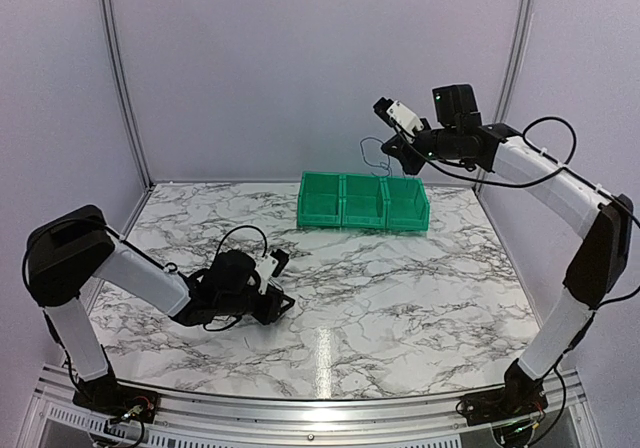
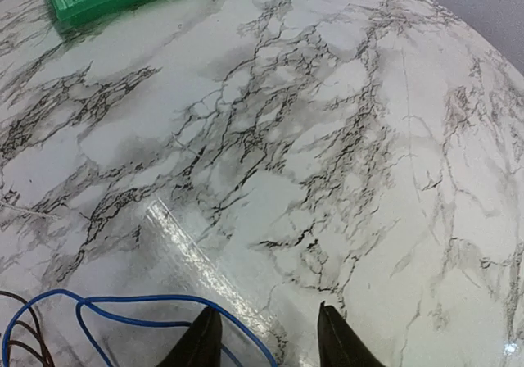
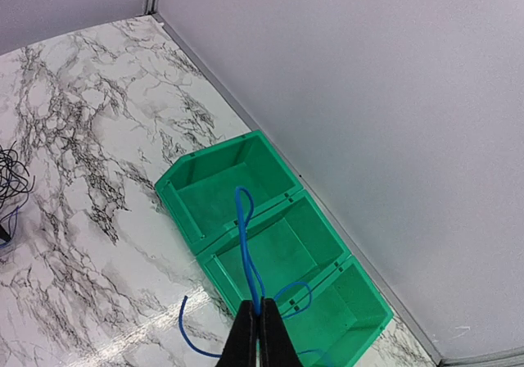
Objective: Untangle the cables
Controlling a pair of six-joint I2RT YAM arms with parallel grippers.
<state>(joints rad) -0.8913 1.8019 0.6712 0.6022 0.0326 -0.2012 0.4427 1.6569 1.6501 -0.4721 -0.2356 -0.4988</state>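
Right hand (image 3: 259, 311): pinched shut on your blue cable (image 3: 244, 219), high over green bins (image 3: 214, 188).
Left hand (image 2: 268, 311): part-open, empty, low over bench (image 2: 327, 138).
Other cables (image 2: 123, 299): looped on bench beside that hand.

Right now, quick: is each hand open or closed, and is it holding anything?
Left hand: open, nothing clamped.
Right hand: closed, holding a blue cable.
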